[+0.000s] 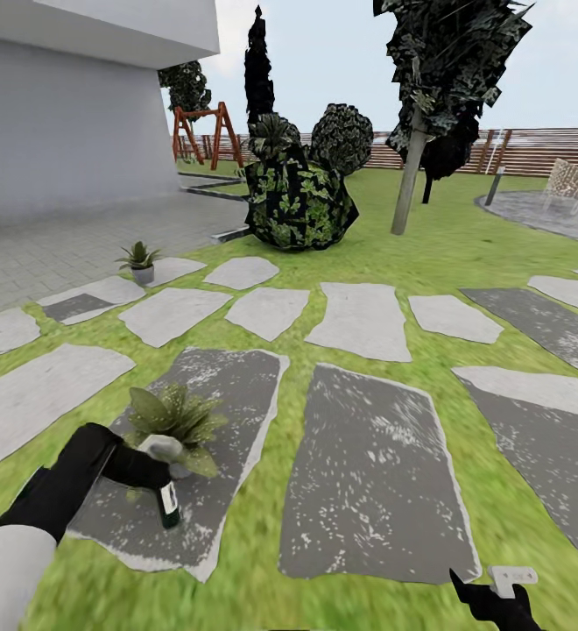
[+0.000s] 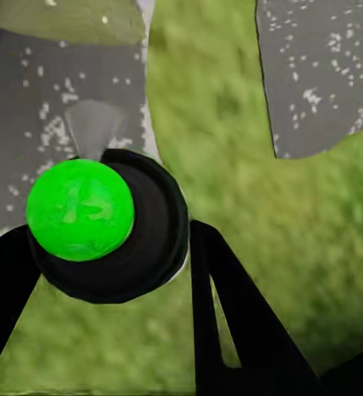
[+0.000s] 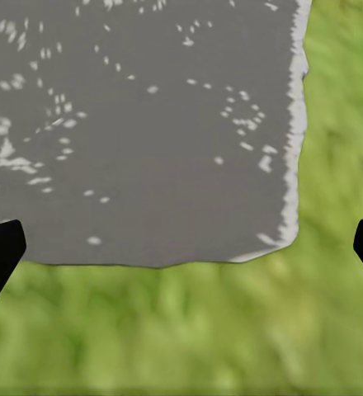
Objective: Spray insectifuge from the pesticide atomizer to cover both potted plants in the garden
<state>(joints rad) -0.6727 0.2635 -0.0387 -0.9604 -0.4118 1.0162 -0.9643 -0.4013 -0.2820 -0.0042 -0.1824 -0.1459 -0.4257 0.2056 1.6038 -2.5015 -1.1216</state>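
A: Left hand (image 1: 153, 469)?
B: Closed round the atomizer (image 1: 167, 501), gripped near its green and black top. Bottle hangs about upright, dark green body below the fingers, over a dark stepping stone (image 1: 228, 386). Left wrist view: bottle seen end-on as a bright green disc (image 2: 80, 209) in a black ring, black fingers (image 2: 231, 322) on both sides.
A: Plants?
B: Near plant (image 1: 175, 419) right behind the nozzle, touching or just beside it; cannot tell which. It stands on the same dark stone. Far plant (image 1: 138, 262) well apart, at the edge of the pale stones by the paving.
A: Right hand (image 1: 490, 596)?
B: Low at the head view's bottom edge, over grass. Right wrist view: two black fingertips (image 3: 0, 252) wide apart, nothing between them, grey stone (image 3: 140, 124) and lawn (image 3: 173, 330) beyond.
A: Surroundings?
B: Dark bush (image 1: 298, 197), tree (image 1: 412, 166), slat fence (image 1: 534, 149), swing frame (image 1: 203, 131), white wall (image 1: 70, 114).
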